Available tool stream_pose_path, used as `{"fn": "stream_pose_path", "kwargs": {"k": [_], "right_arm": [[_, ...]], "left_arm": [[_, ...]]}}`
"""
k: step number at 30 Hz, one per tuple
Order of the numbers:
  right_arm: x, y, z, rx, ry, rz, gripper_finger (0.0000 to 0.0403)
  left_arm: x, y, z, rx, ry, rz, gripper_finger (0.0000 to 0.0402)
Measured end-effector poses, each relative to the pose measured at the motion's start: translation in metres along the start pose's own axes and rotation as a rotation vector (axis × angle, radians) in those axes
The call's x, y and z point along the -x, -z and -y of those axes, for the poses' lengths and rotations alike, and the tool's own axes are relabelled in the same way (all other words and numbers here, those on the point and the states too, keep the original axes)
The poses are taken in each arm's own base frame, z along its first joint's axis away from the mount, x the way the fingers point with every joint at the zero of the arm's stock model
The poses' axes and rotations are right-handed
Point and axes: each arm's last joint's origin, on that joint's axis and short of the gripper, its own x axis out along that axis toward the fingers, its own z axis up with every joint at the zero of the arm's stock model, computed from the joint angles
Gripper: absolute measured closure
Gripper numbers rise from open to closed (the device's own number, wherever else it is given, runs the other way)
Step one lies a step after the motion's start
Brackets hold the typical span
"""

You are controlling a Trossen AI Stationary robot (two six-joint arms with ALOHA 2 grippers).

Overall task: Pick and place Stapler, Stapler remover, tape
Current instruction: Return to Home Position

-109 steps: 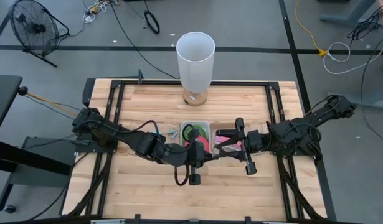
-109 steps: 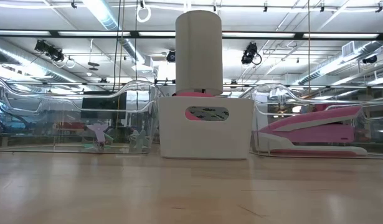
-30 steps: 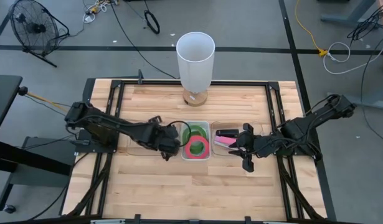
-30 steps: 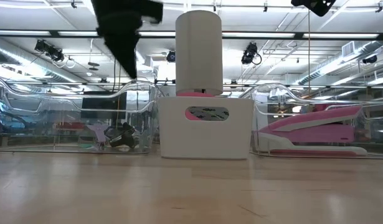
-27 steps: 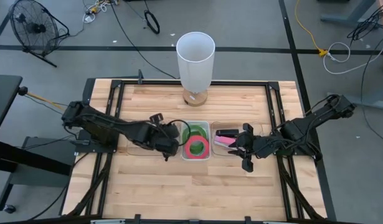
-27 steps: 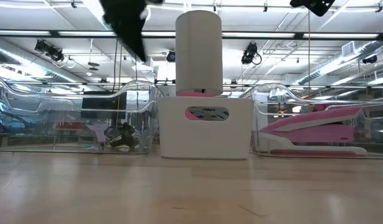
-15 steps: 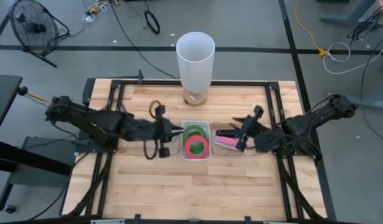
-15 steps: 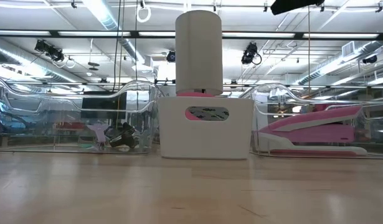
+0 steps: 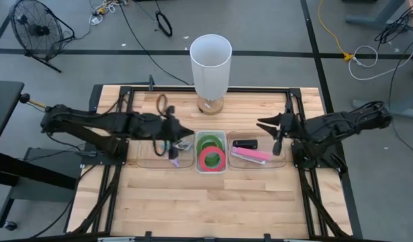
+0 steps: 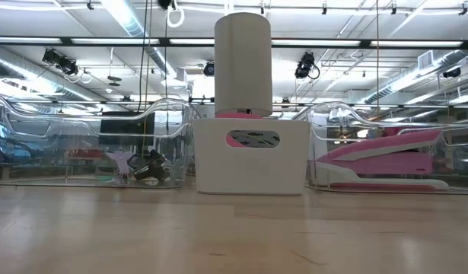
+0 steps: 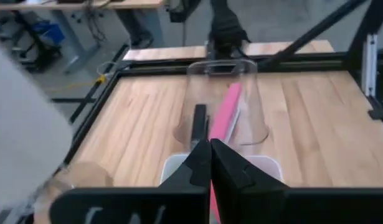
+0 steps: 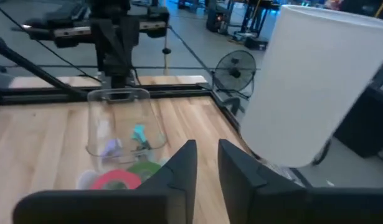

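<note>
Three bins stand in a row at mid-table. The left clear bin (image 9: 156, 153) holds stapler removers (image 10: 150, 166). The white middle bin (image 9: 211, 169) holds green tape (image 9: 209, 142) and pinkish red tape (image 9: 211, 159). The right clear bin (image 9: 260, 163) holds the pink stapler (image 9: 250, 154), lying flat. My left gripper (image 9: 187, 132) hangs shut and nearly level above the gap between the left and middle bins, holding nothing. My right gripper (image 9: 260, 123) hovers above the stapler bin's far edge, pointing toward the table's left, its fingers (image 12: 182, 163) a little apart and empty.
A tall white cylinder (image 9: 211, 64) stands on a wooden base at the far middle, just behind the bins. Black frame rails (image 9: 125, 94) run along the table's sides and back. Bare wood (image 9: 206, 202) stretches across the near half.
Both grippers have risen from over the bins and swung toward the table's far edge, tipping from pointing down to nearly level. The left one has gone up out of the low view. The bins have not moved, but a black thing now lies in the left one that was not there before.
</note>
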Motion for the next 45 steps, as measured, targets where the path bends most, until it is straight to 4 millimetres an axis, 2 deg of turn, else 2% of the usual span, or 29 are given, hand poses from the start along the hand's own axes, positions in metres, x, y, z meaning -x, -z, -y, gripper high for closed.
{"fn": "stream_pose_path", "kwargs": {"k": [3,6,12,17,19,22,26,30,36,39,45], "right_arm": [[0.006,0.007,0.006,0.022,0.009,0.003,0.0346],[0.009,0.025,0.01,0.027,0.006,0.039,0.0356],[0.024,0.077,0.025,0.002,-0.033,0.13,0.0372],[0.039,0.115,0.04,-0.099,-0.034,0.215,0.0376],[0.04,0.126,0.041,-0.133,-0.054,0.288,0.0376],[0.036,0.144,0.036,-0.072,-0.112,0.362,0.0376],[0.027,0.161,0.03,-0.049,-0.081,0.439,0.0376],[0.014,0.184,0.024,-0.059,-0.002,0.405,0.0376],[0.0,0.215,0.015,-0.082,-0.016,0.325,0.0376],[-0.001,0.219,0.014,-0.048,-0.02,0.286,0.0376],[0.001,0.211,0.015,-0.102,-0.019,0.352,0.0376]], "left_arm": [[0.014,0.02,-0.012,0.048,-0.02,0.055,0.0397],[0.039,0.042,-0.022,0.079,-0.032,0.145,0.0392],[0.085,0.086,-0.031,0.122,0.029,0.273,0.0387],[0.107,0.13,-0.035,0.141,0.05,0.338,0.0386],[0.11,0.144,-0.036,0.156,0.052,0.388,0.0385],[0.109,0.164,-0.036,0.168,0.051,0.428,0.0385],[0.103,0.184,-0.034,0.165,0.043,0.436,0.0385],[0.095,0.202,-0.033,0.17,0.002,0.404,0.0385],[0.085,0.217,-0.03,0.223,0.013,0.338,0.0385],[0.084,0.22,-0.029,0.286,0.022,0.305,0.0385],[0.084,0.221,-0.029,0.315,0.026,0.302,0.0385]]}}
